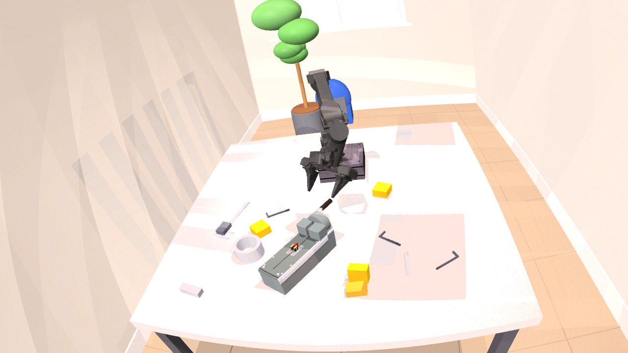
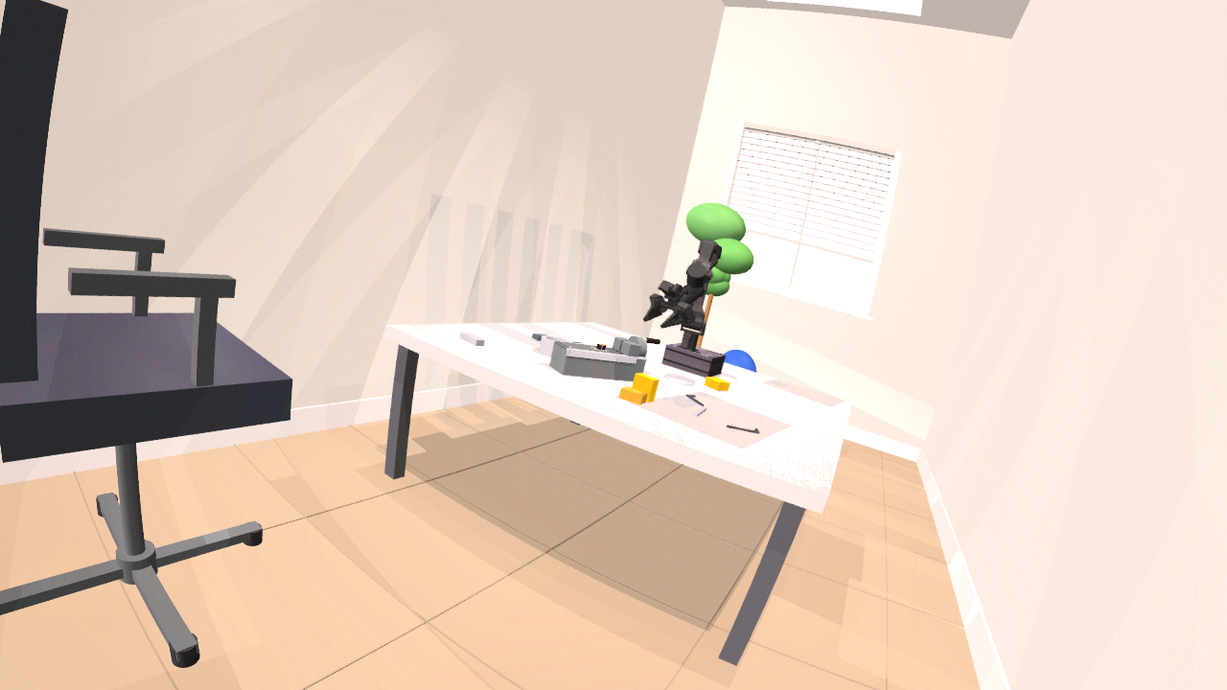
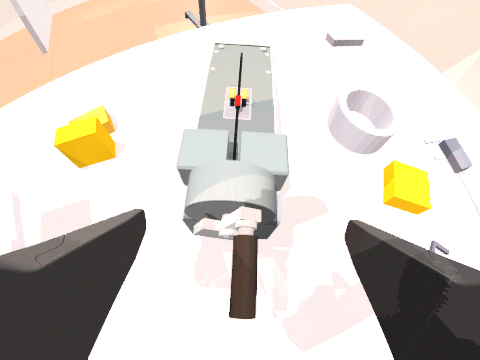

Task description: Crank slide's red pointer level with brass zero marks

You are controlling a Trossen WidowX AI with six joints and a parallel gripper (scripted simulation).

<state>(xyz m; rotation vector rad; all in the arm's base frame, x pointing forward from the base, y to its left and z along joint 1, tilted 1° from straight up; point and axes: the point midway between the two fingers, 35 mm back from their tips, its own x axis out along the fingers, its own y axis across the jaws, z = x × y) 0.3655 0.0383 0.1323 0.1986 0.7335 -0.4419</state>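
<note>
The grey machine (image 1: 311, 263) (image 2: 591, 366) (image 3: 225, 65) stands on the table. Its dark brown crank handle (image 1: 326, 204) (image 2: 653, 341) (image 3: 243, 277) sticks out from the round housing at the end toward the arm's base. In the wrist view the red pointer (image 3: 238, 101) sits between the left brass mark (image 3: 232, 93) and the right brass mark (image 3: 244, 93), slightly toward the crank side of them. My gripper (image 1: 321, 193) (image 2: 655, 322) (image 3: 248, 225) is wide open and empty. It hangs above the handle, which appears between the fingers in the wrist view without touching them.
A pale ring (image 1: 248, 249) (image 3: 361, 121) and a yellow block (image 1: 260, 228) (image 3: 407, 187) lie on one side of the machine. Two yellow blocks stand close together on the other side. Another yellow block (image 1: 381, 189) lies near the arm's base. Several hex keys and a hammer-like tool (image 1: 224, 228) lie around.
</note>
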